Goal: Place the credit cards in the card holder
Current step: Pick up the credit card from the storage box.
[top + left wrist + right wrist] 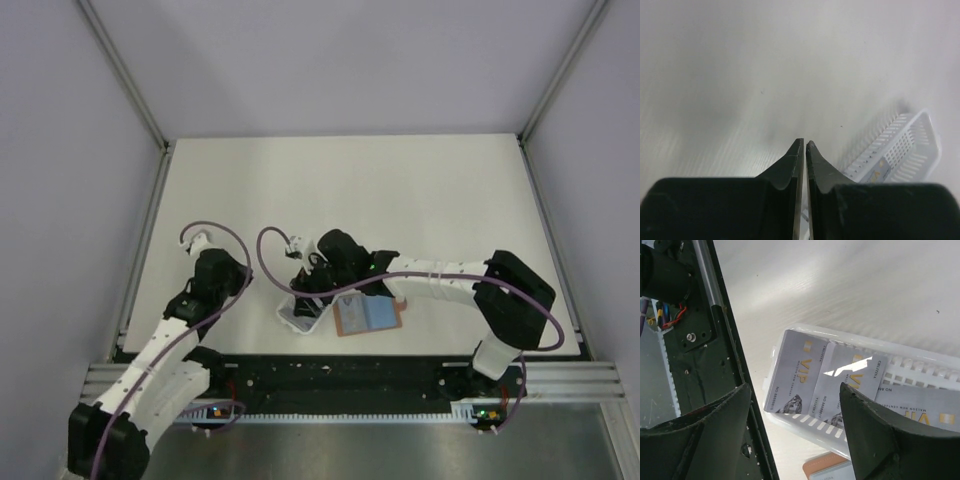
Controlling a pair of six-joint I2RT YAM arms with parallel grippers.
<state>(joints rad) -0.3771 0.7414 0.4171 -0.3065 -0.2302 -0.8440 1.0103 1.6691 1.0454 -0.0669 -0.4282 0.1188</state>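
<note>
Three grey cards (799, 372) with gold VIP print lie overlapping in a white slotted plastic tray (810, 421). The orange-brown card holder (368, 318) lies open on the table just right of the tray (300, 318), pale blue-grey inside up; its corner shows in the right wrist view (821, 467). My right gripper (796, 390) is open and empty, hovering above the tray's near end, fingers either side of the cards. My left gripper (805, 144) is shut on nothing, low over bare table left of the tray (910, 145).
A black rail (715, 355) with wiring runs along the table's near edge, close beside the tray. Metal frame posts (145, 290) border the table left and right, with pale walls behind.
</note>
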